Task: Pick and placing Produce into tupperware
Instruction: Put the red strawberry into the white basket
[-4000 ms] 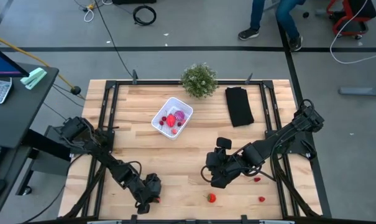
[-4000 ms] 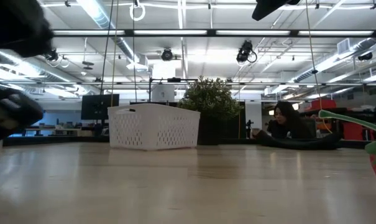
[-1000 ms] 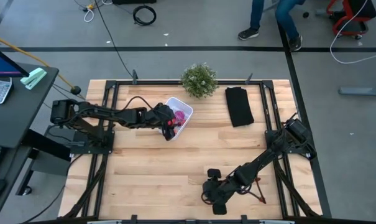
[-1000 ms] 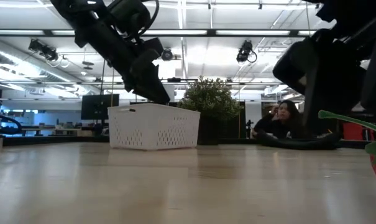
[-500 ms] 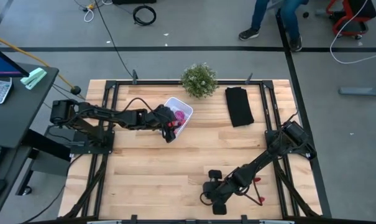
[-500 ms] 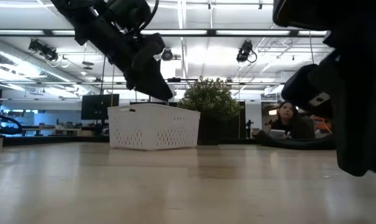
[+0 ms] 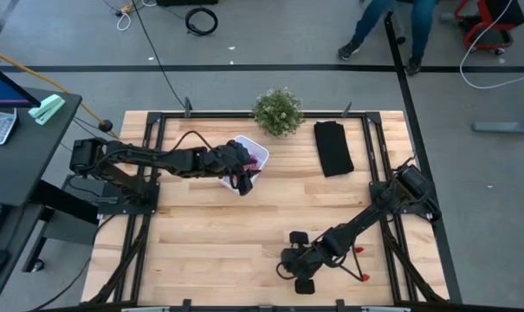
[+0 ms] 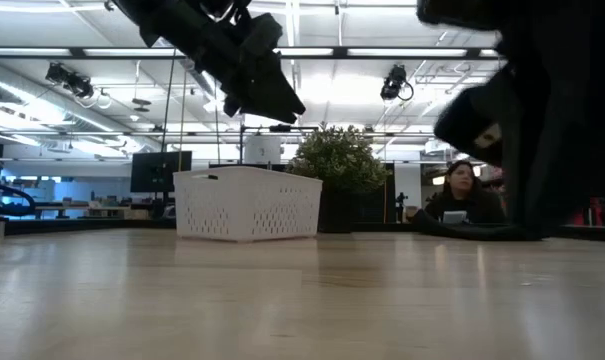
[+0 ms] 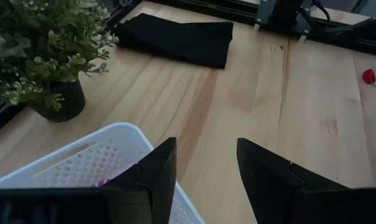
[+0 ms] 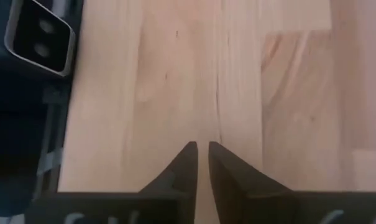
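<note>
The wooden table fills the middle of the high view, with the white tupperware in its upper centre beside the potted plant and black cloth; the left gripper hangs over the tupperware's near edge, fingers parted with nothing between them, probably placed to drop produce in. The right gripper sits low at the bottom centre, fingers almost closed on nothing visible, likely reaching for loose pieces; two red pieces of produce lie just right of it, and purple produce rests inside the tupperware.

tupperware: contents mostly hidden by left tool | right tool: any held produce hidden, high view
</note>
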Robot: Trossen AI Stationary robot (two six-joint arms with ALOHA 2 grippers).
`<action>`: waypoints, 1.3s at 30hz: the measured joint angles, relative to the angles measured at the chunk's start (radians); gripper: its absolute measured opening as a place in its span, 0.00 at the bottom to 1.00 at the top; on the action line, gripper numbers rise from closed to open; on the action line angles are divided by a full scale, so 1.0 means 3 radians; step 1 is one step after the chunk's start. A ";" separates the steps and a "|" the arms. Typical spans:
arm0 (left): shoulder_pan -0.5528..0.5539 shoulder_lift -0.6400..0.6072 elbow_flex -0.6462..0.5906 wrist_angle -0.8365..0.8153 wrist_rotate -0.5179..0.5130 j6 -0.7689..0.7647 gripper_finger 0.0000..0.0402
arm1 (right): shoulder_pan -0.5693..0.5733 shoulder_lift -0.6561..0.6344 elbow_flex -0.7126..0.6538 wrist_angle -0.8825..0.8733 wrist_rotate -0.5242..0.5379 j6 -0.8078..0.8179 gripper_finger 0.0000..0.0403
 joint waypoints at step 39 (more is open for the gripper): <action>0.0004 0.0000 -0.0011 -0.0257 -0.0001 0.0178 0.43 | 0.0131 -0.0141 0.0016 -0.1052 0.0136 0.0441 0.03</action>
